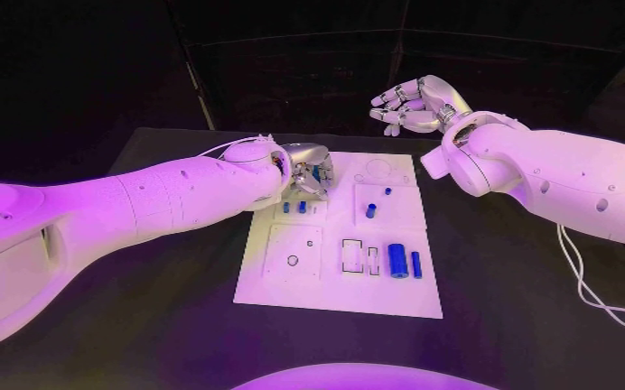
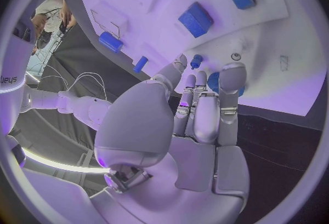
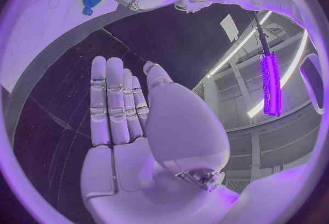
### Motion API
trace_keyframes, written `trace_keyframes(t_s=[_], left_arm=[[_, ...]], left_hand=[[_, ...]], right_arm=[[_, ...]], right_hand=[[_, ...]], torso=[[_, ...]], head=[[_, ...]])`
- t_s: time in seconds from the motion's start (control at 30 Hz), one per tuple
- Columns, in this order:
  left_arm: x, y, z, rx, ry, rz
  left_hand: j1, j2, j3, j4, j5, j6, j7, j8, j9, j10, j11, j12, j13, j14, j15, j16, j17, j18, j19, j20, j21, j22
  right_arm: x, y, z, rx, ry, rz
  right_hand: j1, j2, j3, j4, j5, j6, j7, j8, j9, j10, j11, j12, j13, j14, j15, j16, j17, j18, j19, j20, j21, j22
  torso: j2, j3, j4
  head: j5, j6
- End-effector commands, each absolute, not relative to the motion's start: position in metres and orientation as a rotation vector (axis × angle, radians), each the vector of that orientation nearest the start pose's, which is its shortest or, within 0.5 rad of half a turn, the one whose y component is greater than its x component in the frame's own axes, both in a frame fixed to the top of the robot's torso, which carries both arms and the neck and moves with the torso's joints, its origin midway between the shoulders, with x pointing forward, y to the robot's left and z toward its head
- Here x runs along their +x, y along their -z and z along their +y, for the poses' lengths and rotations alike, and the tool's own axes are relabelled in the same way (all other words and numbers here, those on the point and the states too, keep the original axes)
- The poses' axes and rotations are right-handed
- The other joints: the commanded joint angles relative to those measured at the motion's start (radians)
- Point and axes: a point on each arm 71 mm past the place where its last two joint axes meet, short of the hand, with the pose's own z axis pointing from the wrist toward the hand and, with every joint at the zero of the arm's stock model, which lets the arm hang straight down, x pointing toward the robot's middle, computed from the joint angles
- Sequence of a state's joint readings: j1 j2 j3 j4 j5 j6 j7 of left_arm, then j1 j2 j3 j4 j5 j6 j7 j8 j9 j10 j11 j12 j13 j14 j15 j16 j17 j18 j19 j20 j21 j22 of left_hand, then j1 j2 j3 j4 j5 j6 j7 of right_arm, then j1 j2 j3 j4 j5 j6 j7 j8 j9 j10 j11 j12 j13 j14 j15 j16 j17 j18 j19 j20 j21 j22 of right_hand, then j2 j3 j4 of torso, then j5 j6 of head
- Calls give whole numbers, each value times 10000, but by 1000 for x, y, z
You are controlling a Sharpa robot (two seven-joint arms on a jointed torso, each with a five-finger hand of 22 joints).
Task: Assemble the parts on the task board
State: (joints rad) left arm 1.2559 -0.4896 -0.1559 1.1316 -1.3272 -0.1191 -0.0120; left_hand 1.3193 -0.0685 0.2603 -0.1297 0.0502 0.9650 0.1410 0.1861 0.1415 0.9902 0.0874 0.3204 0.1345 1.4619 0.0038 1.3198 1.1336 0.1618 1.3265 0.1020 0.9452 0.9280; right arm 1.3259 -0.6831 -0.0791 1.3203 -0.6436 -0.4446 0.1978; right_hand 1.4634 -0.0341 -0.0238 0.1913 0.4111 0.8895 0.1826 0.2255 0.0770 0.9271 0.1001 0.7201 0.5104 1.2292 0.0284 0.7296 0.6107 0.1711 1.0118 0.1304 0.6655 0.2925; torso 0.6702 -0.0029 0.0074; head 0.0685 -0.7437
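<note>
Black table (image 1: 521, 318), no legible writing on it

Apart from the upside-down letters "shar" on a white shell in the left wrist view, no text, label or number can be read with certainty in any view.

Both arms are clad in smooth, rounded white shells with small dark screw holes dotted along them. The left arm (image 1: 144, 205) carries thin pale cables looping over its wrist; the right arm (image 1: 560, 173) has a thin white cable hanging below its forearm. The left hand (image 1: 309, 173) and right hand (image 1: 415, 106) are silver, with a broad smooth thumb cover and slim segmented fingers with rounded tips.
</note>
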Motion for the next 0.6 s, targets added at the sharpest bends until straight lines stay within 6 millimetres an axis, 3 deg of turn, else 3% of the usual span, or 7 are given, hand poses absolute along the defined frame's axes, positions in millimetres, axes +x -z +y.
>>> trace_keyframes(t_s=[0.03,0.23,0.6], left_arm=[[538,226,123,2844,6536,19109],[539,227,122,2918,6402,19185],[540,230,119,2960,6245,19359]], left_hand=[[45,131,114,-17,-17,156,3,-23,-25,167,-22,-37,-37,122,-34,72,33,-198,96,-7,100,102],[144,288,387,-78,-17,383,-47,-13,-76,432,-84,-71,-150,176,-90,148,96,-236,203,-53,337,338],[-11,222,584,-89,-27,545,-61,-86,-181,653,-107,-216,-334,215,-121,157,32,-308,348,-94,681,692]], right_arm=[[541,134,-183,4522,-11214,14631],[541,134,-182,4510,-11236,14646],[541,134,-181,4492,-11269,14686]], right_hand=[[2,52,-7,60,35,-63,-22,53,-7,-76,-16,36,-11,-64,-12,44,8,104,13,59,-40,-8],[2,52,-7,60,35,-63,-22,53,-7,-76,-16,36,-11,-64,-12,44,8,104,13,59,-40,-8],[2,52,-7,60,35,-63,-22,53,-7,-76,-16,36,-11,-64,-12,44,8,104,13,59,-40,-8]], torso=[[-6,2,5],[-6,1,5],[-6,2,-4]], head=[[-14,-13],[-30,-22],[-41,-32]])
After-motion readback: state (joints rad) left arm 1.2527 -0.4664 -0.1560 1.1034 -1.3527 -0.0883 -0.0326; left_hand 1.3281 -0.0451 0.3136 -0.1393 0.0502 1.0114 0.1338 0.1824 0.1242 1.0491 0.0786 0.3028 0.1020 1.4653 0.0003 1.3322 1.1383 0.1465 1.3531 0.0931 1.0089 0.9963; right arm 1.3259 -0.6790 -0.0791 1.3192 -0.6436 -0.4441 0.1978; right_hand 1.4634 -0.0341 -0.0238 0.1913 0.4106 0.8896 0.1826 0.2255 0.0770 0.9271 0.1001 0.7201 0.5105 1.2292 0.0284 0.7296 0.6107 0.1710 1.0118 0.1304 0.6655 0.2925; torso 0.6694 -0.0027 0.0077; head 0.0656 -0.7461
